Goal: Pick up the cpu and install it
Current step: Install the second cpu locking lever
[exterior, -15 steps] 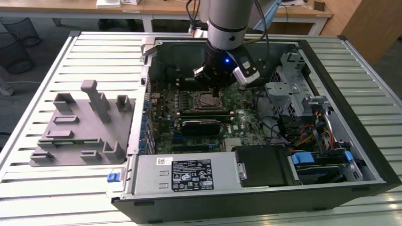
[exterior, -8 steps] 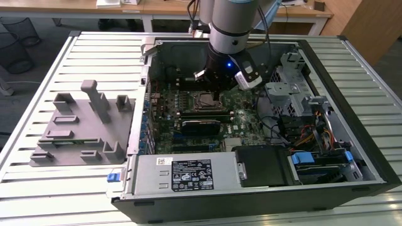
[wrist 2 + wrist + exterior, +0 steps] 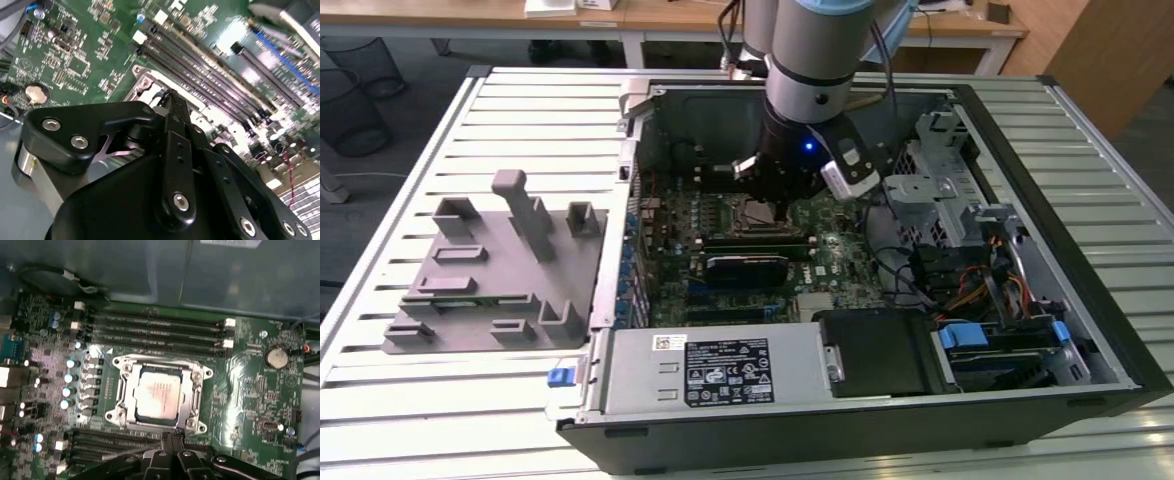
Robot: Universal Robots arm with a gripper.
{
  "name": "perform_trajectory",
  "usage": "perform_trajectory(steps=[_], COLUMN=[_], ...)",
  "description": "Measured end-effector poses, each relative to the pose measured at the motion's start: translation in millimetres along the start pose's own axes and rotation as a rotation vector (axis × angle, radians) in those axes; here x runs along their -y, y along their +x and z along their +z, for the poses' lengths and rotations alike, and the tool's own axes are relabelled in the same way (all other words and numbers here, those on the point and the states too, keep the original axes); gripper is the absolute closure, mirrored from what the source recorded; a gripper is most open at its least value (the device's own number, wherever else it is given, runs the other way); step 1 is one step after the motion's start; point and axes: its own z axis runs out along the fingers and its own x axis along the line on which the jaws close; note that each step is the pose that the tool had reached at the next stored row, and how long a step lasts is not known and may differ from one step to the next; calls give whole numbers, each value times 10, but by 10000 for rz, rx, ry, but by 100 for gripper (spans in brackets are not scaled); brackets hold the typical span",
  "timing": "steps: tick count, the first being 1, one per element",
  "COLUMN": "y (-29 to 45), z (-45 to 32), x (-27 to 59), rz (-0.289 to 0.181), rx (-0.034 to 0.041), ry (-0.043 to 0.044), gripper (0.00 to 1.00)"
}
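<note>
The cpu [image 3: 157,394], a flat square chip with a silvery-white top, lies inside the metal-framed socket [image 3: 196,390] on the green motherboard [image 3: 250,385]. My gripper [image 3: 172,436] hovers just off one edge of the socket, fingers together with nothing between them. In the second wrist view the gripper [image 3: 169,96] points down at the socket's corner [image 3: 145,82]. In the exterior view the gripper [image 3: 771,200] hangs inside the open computer case, right over the socket [image 3: 754,215].
Memory slots [image 3: 155,322] run along both sides of the socket. The case walls [image 3: 1014,140], a drive cage with cables [image 3: 974,270] and the power supply [image 3: 707,370] surround the board. A grey fixture block [image 3: 494,270] sits on the slatted table at the exterior view's left.
</note>
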Motion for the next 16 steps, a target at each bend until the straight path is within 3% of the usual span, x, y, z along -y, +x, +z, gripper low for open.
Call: perform_trajectory(steps=[4,16], y=[14,254], z=[-5,8], x=[64,43], rz=[1,0], rx=[0,3], ry=[-2,-11], gripper=[89,89])
